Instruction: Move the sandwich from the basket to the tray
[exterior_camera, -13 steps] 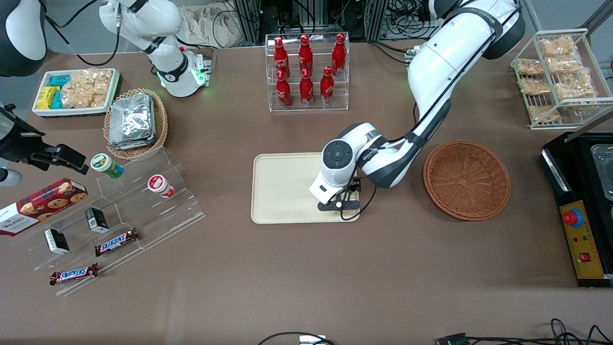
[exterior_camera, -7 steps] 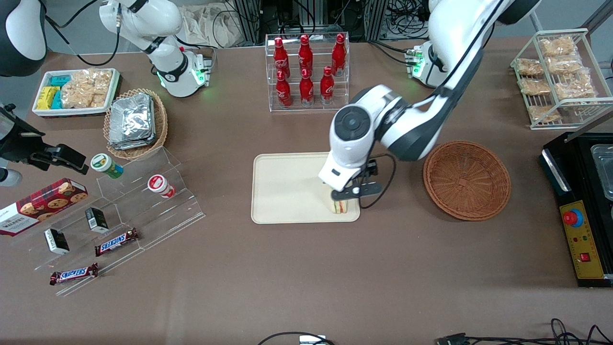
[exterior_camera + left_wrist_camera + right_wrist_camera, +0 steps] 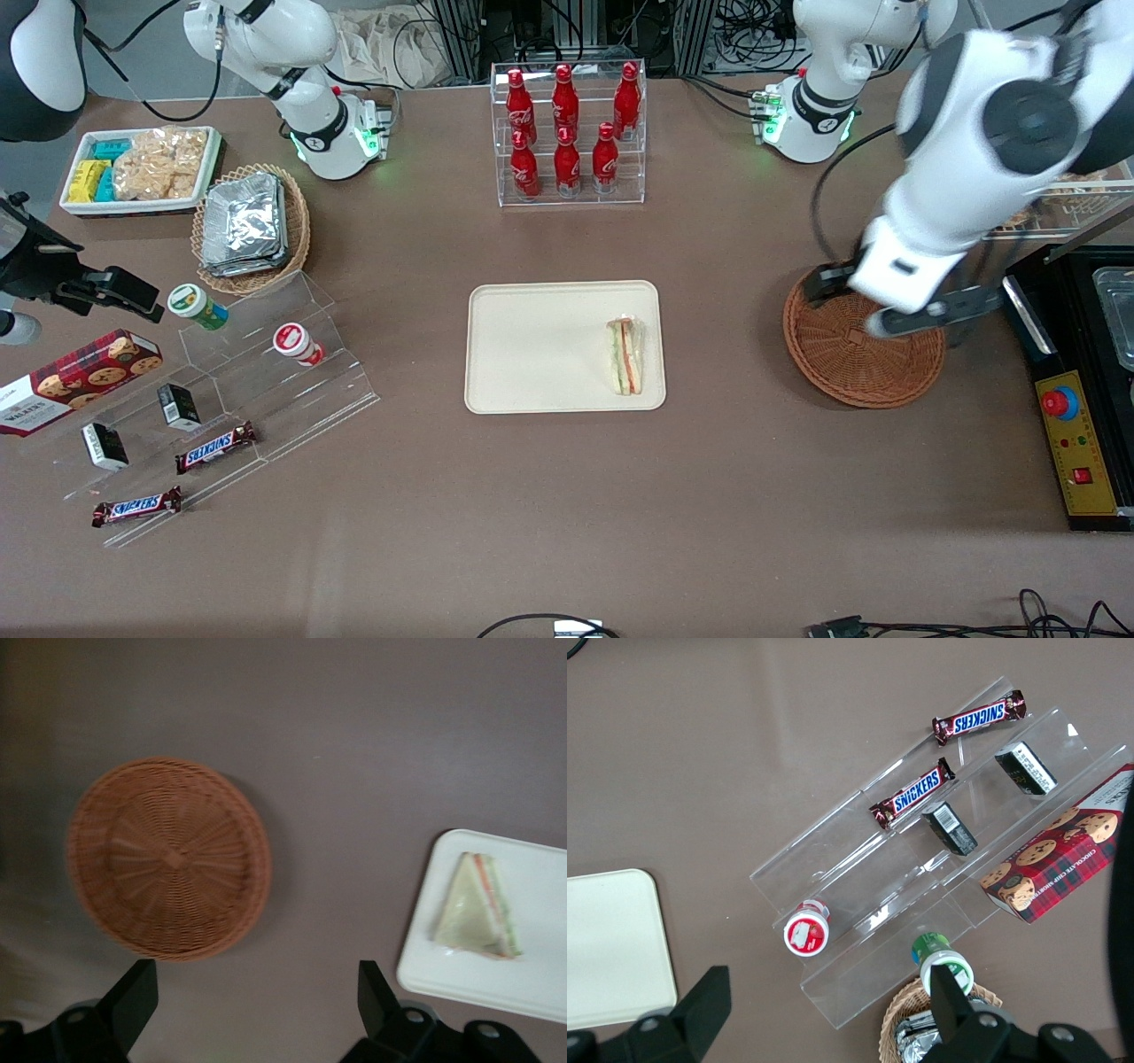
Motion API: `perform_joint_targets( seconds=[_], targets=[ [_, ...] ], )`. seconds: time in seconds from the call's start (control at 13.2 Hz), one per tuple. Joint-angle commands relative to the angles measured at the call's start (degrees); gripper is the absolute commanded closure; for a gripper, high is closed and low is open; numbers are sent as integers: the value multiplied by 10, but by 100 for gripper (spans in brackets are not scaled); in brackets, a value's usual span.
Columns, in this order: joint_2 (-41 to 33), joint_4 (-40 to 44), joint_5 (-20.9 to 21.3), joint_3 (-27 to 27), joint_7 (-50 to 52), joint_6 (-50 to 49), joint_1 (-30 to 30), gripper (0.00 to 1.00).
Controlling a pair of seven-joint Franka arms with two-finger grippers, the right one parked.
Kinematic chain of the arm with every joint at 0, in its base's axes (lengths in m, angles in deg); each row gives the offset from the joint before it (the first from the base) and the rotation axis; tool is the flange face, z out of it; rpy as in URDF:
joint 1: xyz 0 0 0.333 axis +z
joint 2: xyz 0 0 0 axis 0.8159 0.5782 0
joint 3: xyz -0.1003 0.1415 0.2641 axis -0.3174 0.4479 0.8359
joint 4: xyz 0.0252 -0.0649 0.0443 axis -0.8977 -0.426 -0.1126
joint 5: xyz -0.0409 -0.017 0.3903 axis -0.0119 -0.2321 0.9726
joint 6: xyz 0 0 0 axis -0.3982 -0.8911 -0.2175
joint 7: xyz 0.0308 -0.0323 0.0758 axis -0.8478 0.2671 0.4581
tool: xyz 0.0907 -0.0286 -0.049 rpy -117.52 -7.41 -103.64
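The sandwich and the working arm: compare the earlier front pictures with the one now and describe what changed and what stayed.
The gripper let go of the sandwich, rose and swung away; it now hangs open over the basket. The sandwich stayed on the tray, at its edge nearest the basket. Tray and basket did not move.

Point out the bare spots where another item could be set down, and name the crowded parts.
The tray is bare except for the sandwich at its basket-side end. The basket is empty, but the open gripper hangs over it. Bare tabletop lies between tray and basket. Crowded: the acrylic steps toward the parked arm's end.
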Motion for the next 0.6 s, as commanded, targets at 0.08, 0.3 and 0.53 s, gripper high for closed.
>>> perform_joint_targets(
  seconds=[0.08,0.3,0.53],
  targets=[
    [-95,-88,-1,69,-94,15,-9,0],
    [-81,-27,1,93,-140,-22,-7,0],
    [-55,8,3,93,-141,-42,-7,0]
  ],
)
